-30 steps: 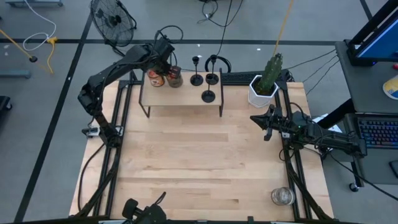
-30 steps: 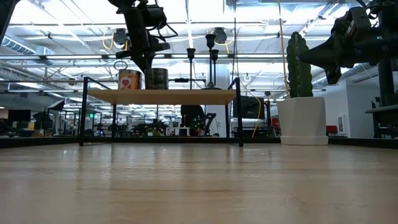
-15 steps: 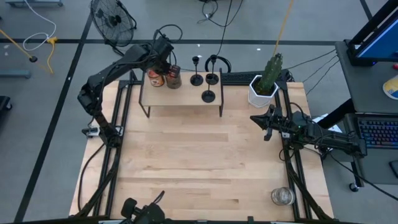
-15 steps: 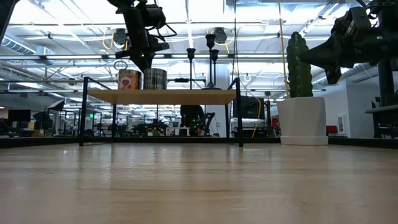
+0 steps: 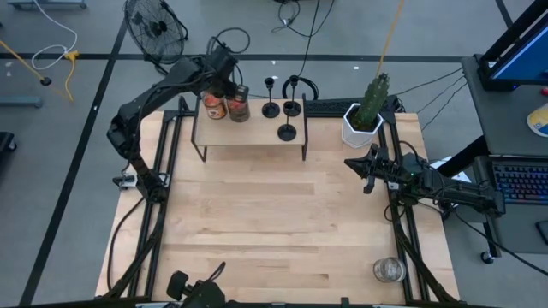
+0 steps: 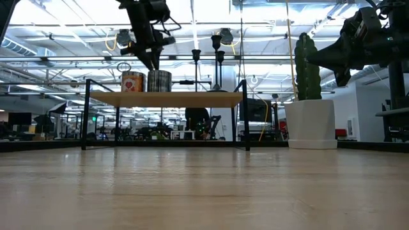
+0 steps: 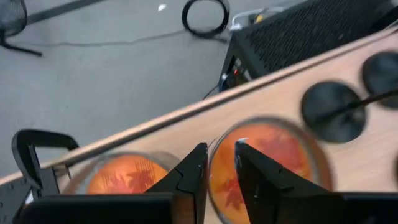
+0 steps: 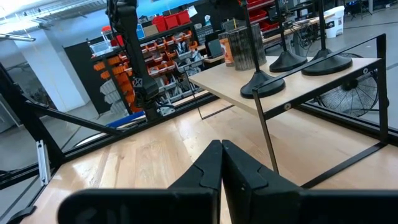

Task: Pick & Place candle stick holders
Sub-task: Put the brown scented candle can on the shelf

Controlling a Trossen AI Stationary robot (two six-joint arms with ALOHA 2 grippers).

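Observation:
Three black candle stick holders (image 5: 271,109), (image 5: 292,107), (image 5: 288,131) stand on their round bases on a small wooden shelf (image 5: 248,144) at the table's far side. They also show in the right wrist view (image 8: 261,84) and the low view (image 6: 216,43). Two glass jars with orange contents (image 5: 214,107), (image 5: 238,109) stand to their left on the shelf. My left gripper (image 7: 221,167) hovers just above these jars, fingers pointing down with a narrow gap, holding nothing. My right gripper (image 5: 364,168) is shut and empty in the air near the table's right edge.
A white pot with a cactus (image 5: 364,115) stands at the far right, beside the shelf. A clear glass jar (image 5: 388,270) stands at the near right corner. A fan (image 5: 154,30) and cables lie on the floor beyond the table.
My left gripper has risen a little from between the jars on the shelf; the right jar's top, earlier behind the fingers in the low view, now shows clear below them.

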